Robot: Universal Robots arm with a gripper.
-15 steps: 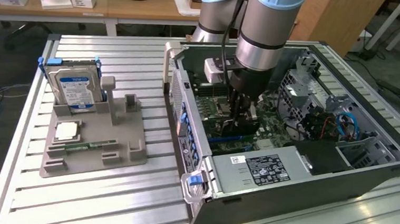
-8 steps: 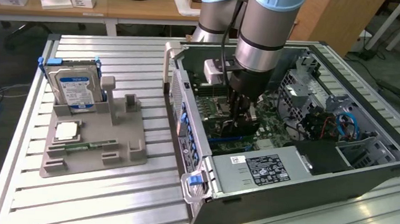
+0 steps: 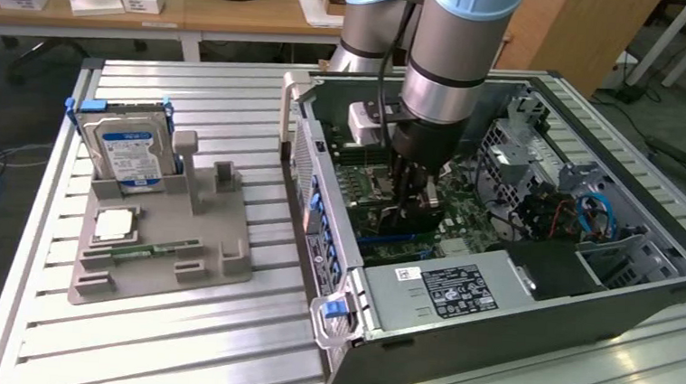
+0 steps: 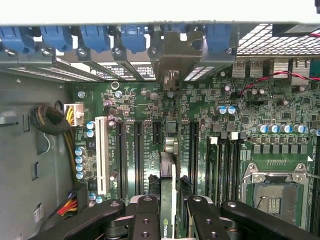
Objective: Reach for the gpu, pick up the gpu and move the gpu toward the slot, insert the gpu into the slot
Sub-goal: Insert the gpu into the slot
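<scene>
The metal work table point(image 3: 187, 344) carries an open computer case point(image 3: 529, 305) lying on its side toward the exterior view's right, and a grey fixture tray point(image 3: 164, 252) toward the exterior view's left. The robot arm point(image 3: 455, 64) descends from above into the case interior.

Inside the case, the green motherboard point(image 4: 280, 107) occupies the floor. The wrist view shows several long dark expansion connectors running in parallel, a white connector strip point(image 4: 102, 155) beside them, and the open CPU socket point(image 4: 272, 195) with its silver frame. Blue retaining clips point(image 4: 95, 37) line the rear wall of the case above the bracket openings. A bundle of yellow and black power wires point(image 4: 67, 145) sits at the motherboard's edge.

The gripper point(image 4: 172, 217) is clenched on the gpu point(image 4: 169, 195): the black fingers point(image 4: 145, 220) press against either face of the thin card, which is seen edge-on, with a green logo mark on the portion between them. The card stands upright over the motherboard, its silver bracket end point(image 4: 172, 55) lying against the rear wall among the blue clips. The card's lower edge runs in line with the slot point(image 4: 170, 137); whether it is fully seated cannot be determined.

On the fixture tray, a blue-labelled hard drive point(image 3: 129, 145) stands upright in its holder, and a small square silver CPU chip point(image 3: 115, 224) lies flat in a recess nearby
</scene>
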